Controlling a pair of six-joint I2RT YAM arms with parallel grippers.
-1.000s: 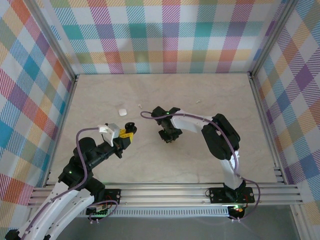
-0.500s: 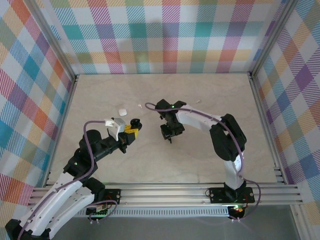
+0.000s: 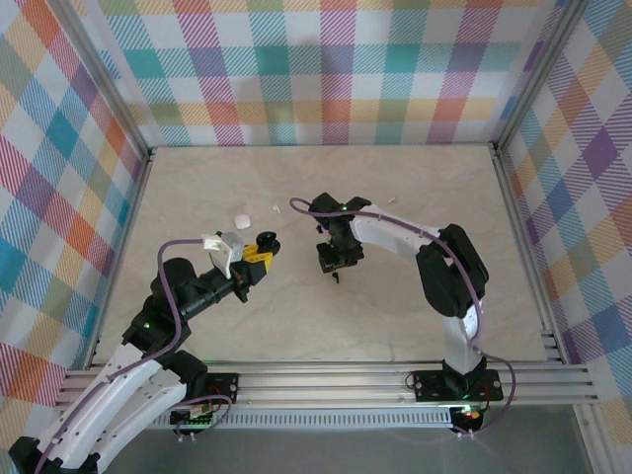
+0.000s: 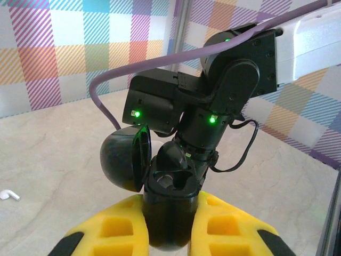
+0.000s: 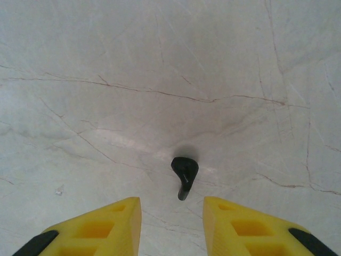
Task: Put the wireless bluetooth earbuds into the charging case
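Observation:
My left gripper (image 4: 169, 234) is shut on an open black charging case (image 4: 170, 192), its lid (image 4: 123, 160) hanging to the left. A dark earbud (image 4: 175, 156) seems to sit in one socket, and the other socket looks empty. In the top view this case (image 3: 265, 242) is held high above the table, left of the right arm. A black earbud (image 5: 184, 173) lies on the table just ahead of my right gripper (image 5: 171, 224), whose yellow fingers (image 5: 101, 226) stand open on either side of it. From above, the right gripper (image 3: 334, 265) points down at that earbud (image 3: 337, 279).
A white charging case (image 3: 240, 220) lies behind the left gripper, with a white earbud (image 3: 276, 208) beside it and another white earbud (image 3: 393, 200) further right. A white earbud (image 4: 8, 194) lies at the left edge of the left wrist view. Checked walls enclose the marble table (image 3: 415, 296).
The left gripper has carried the black case farther from the bases and toward the right arm. The right gripper has risen slightly, above the black earbud.

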